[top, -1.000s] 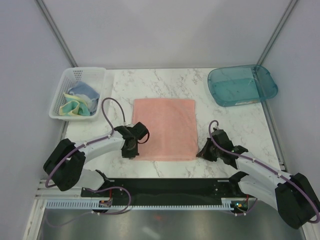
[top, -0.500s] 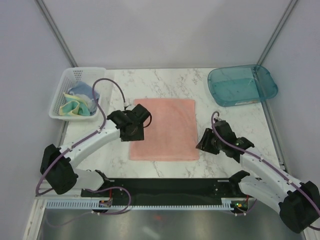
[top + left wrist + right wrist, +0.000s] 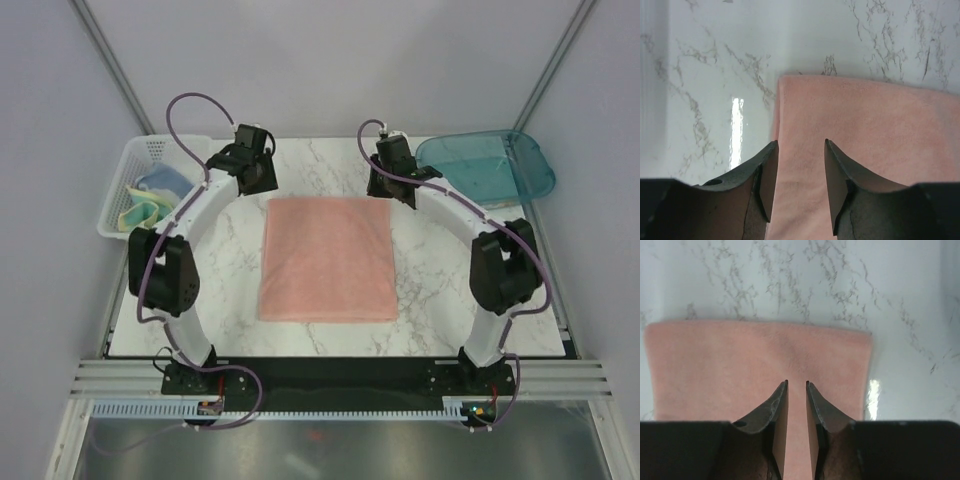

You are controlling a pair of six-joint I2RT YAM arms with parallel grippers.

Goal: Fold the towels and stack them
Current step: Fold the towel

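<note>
White marble-veined table (image 3: 430,290), plain pale grey walls (image 3: 320,60), slanting metal corner posts (image 3: 108,60), soft overhead glare

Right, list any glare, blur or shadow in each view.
Left wrist: a bright glare streak on the marble table beside the pink towel; the dark left end effector looks soft up close. Right wrist: a smaller glare patch on the table just past the towel's edge. Top external: even light, sharp, only faint shadows.
</note>
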